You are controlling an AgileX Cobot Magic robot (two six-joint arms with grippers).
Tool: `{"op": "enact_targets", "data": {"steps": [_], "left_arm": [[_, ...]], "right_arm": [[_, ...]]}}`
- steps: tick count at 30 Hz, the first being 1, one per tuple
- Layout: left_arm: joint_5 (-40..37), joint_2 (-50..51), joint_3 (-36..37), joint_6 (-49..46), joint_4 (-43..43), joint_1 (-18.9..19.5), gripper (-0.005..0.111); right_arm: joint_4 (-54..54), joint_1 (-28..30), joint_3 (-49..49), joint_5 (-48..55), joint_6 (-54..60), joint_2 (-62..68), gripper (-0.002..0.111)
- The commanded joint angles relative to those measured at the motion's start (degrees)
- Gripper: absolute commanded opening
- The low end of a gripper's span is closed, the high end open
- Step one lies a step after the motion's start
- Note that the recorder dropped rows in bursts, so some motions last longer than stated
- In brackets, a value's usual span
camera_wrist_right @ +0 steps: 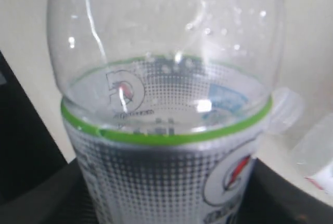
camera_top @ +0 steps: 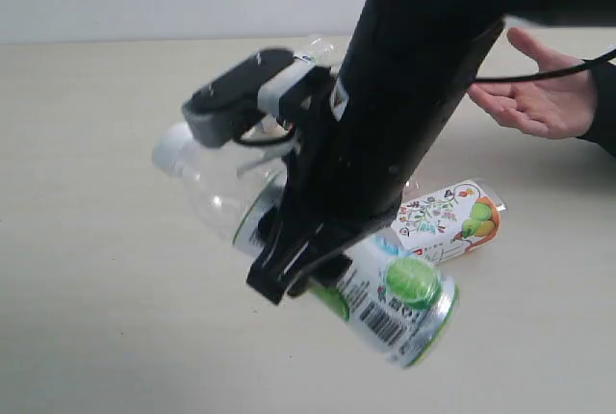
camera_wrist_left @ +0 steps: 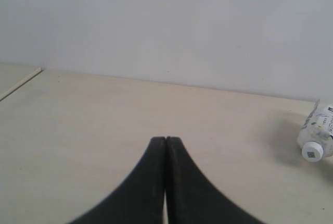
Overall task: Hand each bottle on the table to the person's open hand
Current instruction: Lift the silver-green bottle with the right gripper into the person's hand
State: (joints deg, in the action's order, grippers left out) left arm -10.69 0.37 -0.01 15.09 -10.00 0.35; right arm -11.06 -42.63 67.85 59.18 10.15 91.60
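Note:
My right gripper [camera_top: 303,265] is shut on the lime-label bottle [camera_top: 404,298], which is held tilted, its white cap [camera_top: 171,147] pointing left. In the right wrist view this bottle [camera_wrist_right: 166,130] fills the frame, with the dark fingers [camera_wrist_right: 36,198] on both sides of its label. The fruit-drawing bottle [camera_top: 448,219] lies on its side on the table [camera_top: 96,270] just behind. The person's open hand [camera_top: 541,96] waits palm up at the far right. My left gripper [camera_wrist_left: 166,140] is shut and empty above bare table. A white-capped bottle [camera_wrist_left: 316,133] lies off to its side.
A bit of clear plastic [camera_top: 318,48] shows behind the right arm's wrist camera [camera_top: 231,106]. Another clear bottle [camera_wrist_right: 317,153] with a touch of pink sits beside the held one. A pale wall [camera_wrist_left: 166,21] rises behind the table's far edge.

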Motion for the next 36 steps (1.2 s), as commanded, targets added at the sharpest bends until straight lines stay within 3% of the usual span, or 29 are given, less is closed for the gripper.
{"op": "enact_targets", "data": {"steps": [1,5,15,25,30,36], "left_arm": [[0.3,-0.4,0.0,0.0,0.1,-0.3,0.000],[0.3,-0.4,0.0,0.0,0.1,-0.3,0.000],[0.3,-0.4,0.0,0.0,0.1,-0.3,0.000],[0.3,-0.4,0.0,0.0,0.1,-0.3,0.000],[0.3,-0.4,0.0,0.0,0.1,-0.3,0.000],[0.3,-0.4,0.0,0.0,0.1,-0.3,0.000]], "right_arm": [[15.0,-0.1,1.2,0.7,-10.5,-6.3,0.000],[25.9,3.2,1.2,1.1,-17.8,-9.3,0.000],[26.2,22.9,1.2,2.2,-17.2,-10.2,0.000],[22.9,38.4,1.2,0.1,-15.0,-10.0,0.000],[18.6,42.7,1.2,-0.3,-11.8,-7.1,0.000],[17.3,42.8,1.2,-2.5,-9.2,-1.5,0.000]]}}
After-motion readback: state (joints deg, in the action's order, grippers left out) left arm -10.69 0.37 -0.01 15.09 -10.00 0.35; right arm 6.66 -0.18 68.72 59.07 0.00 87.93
